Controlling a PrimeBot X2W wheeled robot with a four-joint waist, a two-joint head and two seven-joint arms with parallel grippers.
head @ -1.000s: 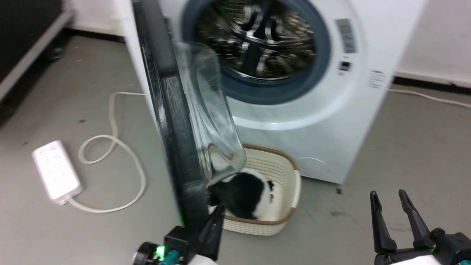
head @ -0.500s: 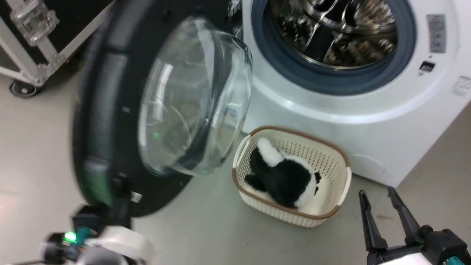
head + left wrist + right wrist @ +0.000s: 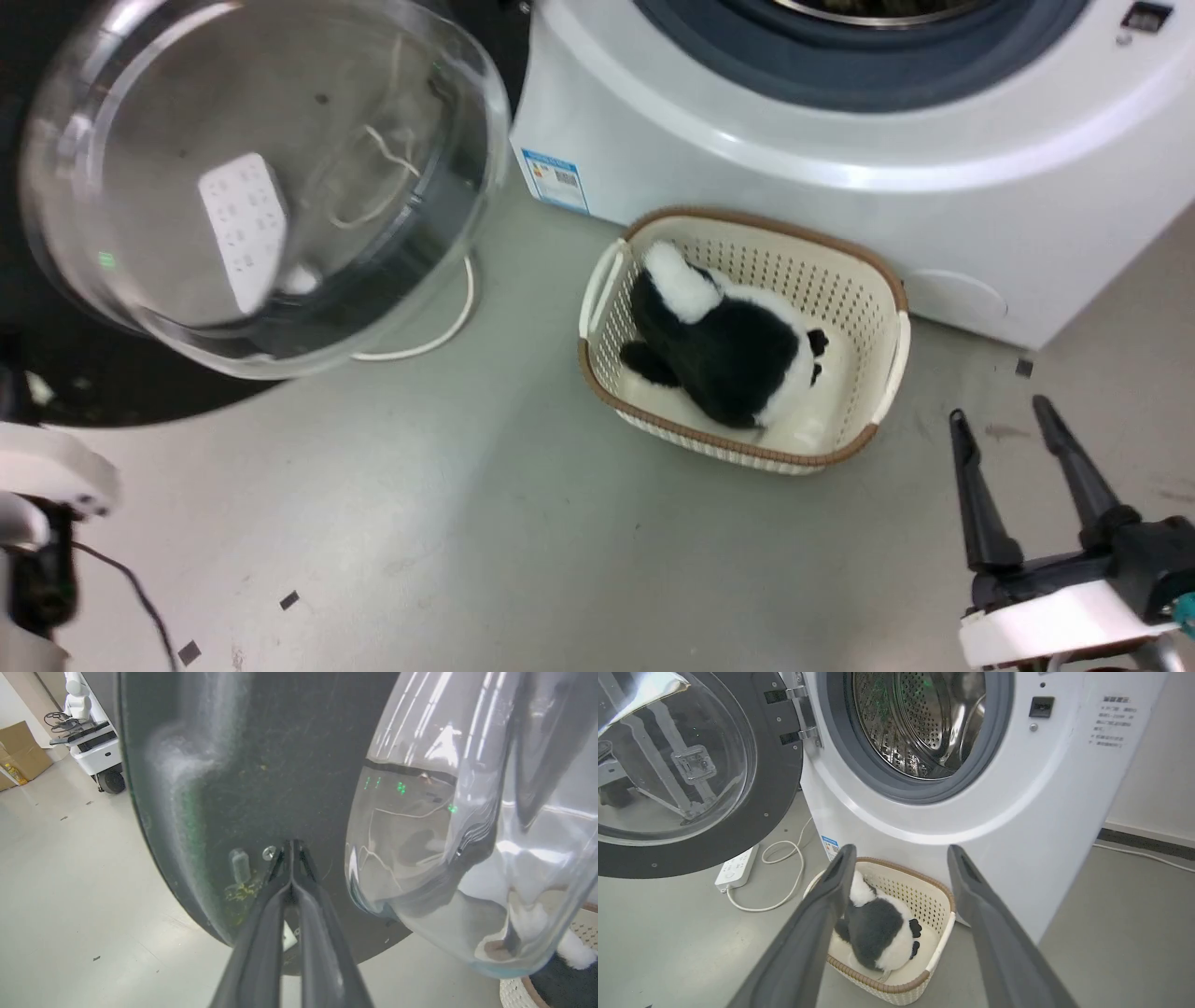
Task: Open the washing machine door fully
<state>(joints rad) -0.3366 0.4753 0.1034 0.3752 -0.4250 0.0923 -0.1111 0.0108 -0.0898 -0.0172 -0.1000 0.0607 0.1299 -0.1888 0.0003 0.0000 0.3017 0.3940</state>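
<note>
The right gripper (image 3: 997, 411) stands at the lower right of the head view, fingers spread and empty. The washing machine door (image 3: 261, 177) is at the upper left, its black rim cut off. The washing machine (image 3: 840, 177) runs off the top.

In the left wrist view the left gripper (image 3: 290, 845) is pinched together, tips at the door's black inner face; contact is hard to judge.

The right wrist view adds the hinge (image 3: 798, 714) and drum (image 3: 920, 723), with the door standing open at the upper left.
</note>
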